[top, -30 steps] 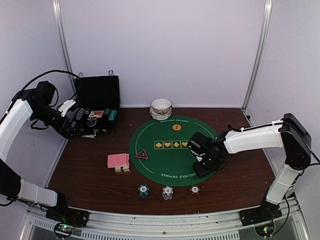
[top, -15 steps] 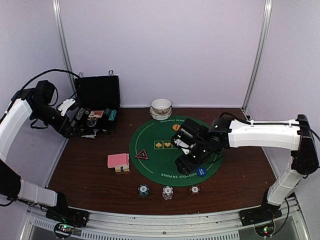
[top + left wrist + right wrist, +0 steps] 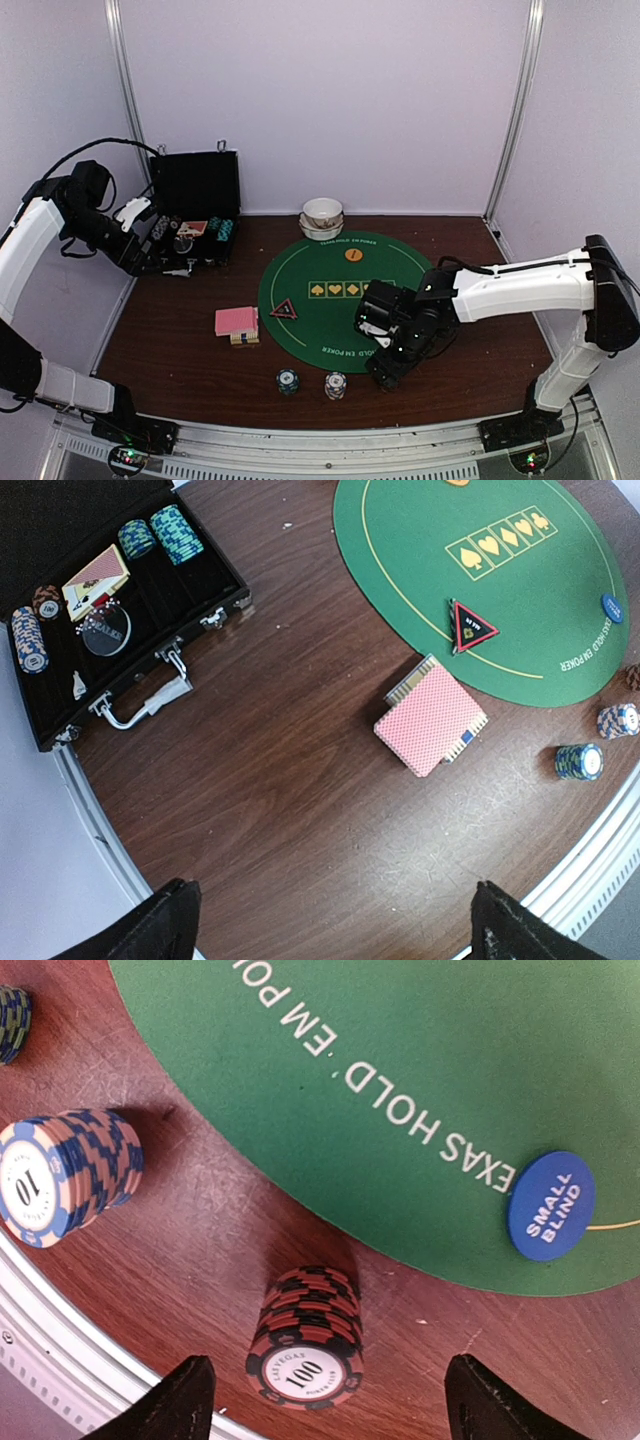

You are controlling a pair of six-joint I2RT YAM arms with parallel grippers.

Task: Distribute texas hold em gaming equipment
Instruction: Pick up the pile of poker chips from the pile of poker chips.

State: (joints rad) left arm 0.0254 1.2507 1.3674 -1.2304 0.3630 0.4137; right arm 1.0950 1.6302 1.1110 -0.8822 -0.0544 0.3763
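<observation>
My right gripper is open and hangs over the brown chip stack, one finger on each side, not touching it. My arm hides that stack in the top view. A white chip stack and a teal one stand to its left. The blue "small blind" disc lies on the green mat's near edge. The pink-backed cards, the triangle marker and the orange disc lie apart. My left gripper is open and empty, high by the case.
The open black case at the back left holds more chips and cards. Stacked white bowls stand behind the green mat. The table's metal front rail runs just beyond the chip stacks.
My right gripper left the blue disc on the mat and swung to the near edge, now over the brown stack. The left arm has not moved.
</observation>
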